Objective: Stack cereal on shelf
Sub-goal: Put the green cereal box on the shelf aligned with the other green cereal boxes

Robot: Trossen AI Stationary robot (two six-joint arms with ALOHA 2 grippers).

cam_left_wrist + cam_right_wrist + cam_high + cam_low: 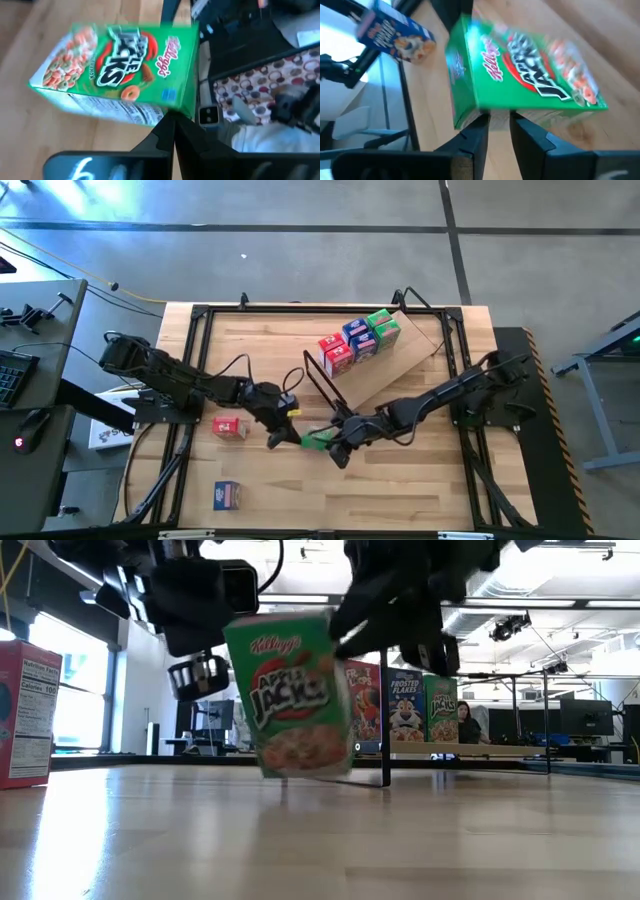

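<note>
A green cereal box [316, 440] [295, 690] stands tilted near the table's middle, its lower edge at or just over the wood. My left gripper [290, 435] [174, 125] is shut, its tips at the box's left side. My right gripper [333, 442] [499, 120] comes from the right with a narrow gap between its fingers, right at the box's edge. On the slanted shelf [405, 358] at the far middle rest two red boxes [335, 352], two blue boxes [358, 338] and two other green boxes [382, 328]. My left gripper has its shut fingertips [172, 131] right by one corner [176, 112] of the green box; whether they touch it I cannot tell. My right gripper has its parted fingers [476, 131] at the box's narrow side [465, 107], slanting down from the table's right; I cannot tell whether they touch it.
A red cereal box [228, 427] [25, 710] stands on the table left of my left gripper. A blue one [227, 495] lies near the front left. The shelf's black wire frame [320, 385] rises just behind both grippers. Bare wood lies toward the front right.
</note>
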